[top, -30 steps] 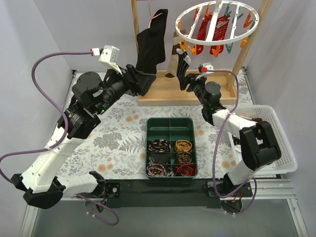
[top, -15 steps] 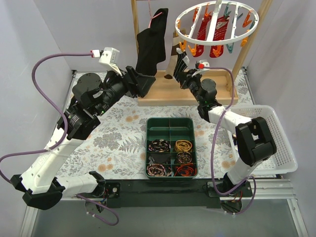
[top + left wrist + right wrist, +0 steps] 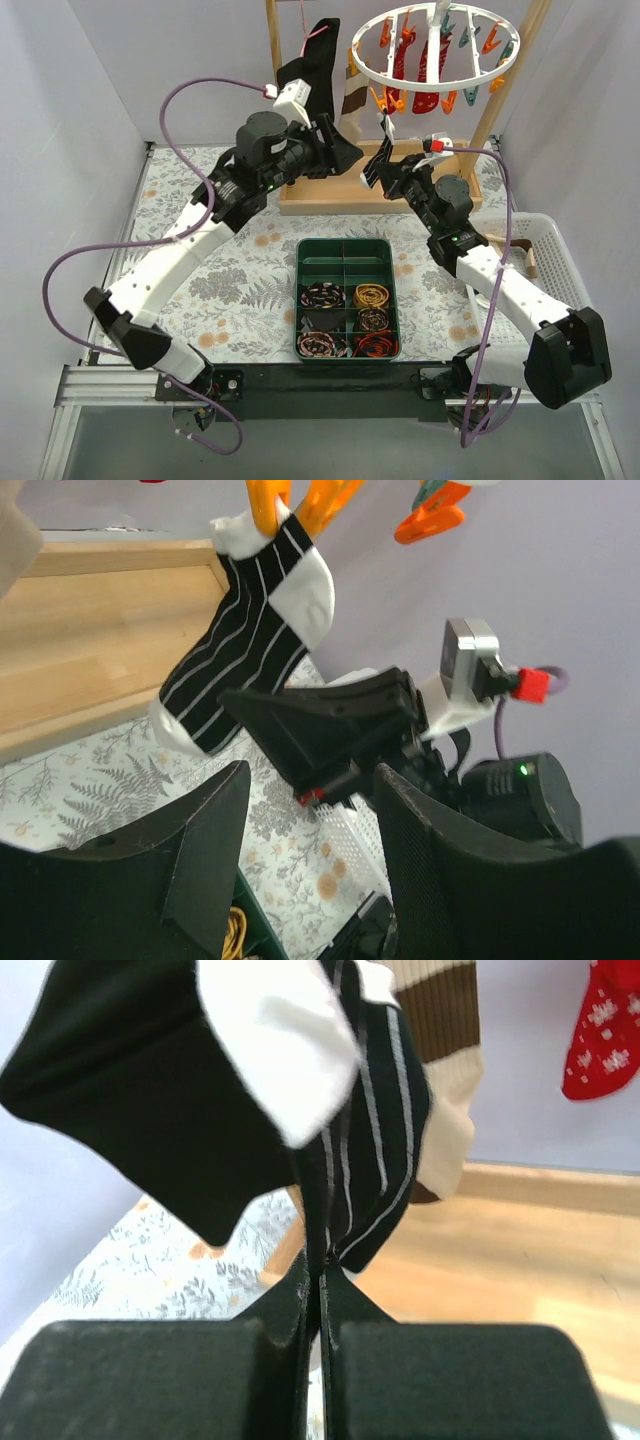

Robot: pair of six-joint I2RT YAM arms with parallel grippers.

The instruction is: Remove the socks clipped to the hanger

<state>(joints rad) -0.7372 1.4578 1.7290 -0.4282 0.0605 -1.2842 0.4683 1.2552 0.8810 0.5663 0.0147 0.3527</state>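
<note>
Fern-printed cloth covers the table, which has plain pale walls behind and to both sides. At its far edge stands a wooden frame. A black garment hangs from the frame, and beside it, high on the right, is the white ring hanger with orange and teal clips around its rim. Red socks hang inside the ring.

At the ring's near left edge, an orange clip grips the cuff of a dark striped sock with a white toe and heel. The right tool is pinched tight on the lower part of this sock, its 2 fingers pressed together with the fabric between them. Behind it in the right wrist view are a cream and brown sock and 1 red sock with white snowflakes.

The left tool is raised in front of the frame, just left of the striped sock. Its 2 fingers are spread well apart and hold nothing, and the sock and right tool show through the gap.

Nearer on the table, a green tray with compartments holds coiled bands. A white basket sits at the right edge.
</note>
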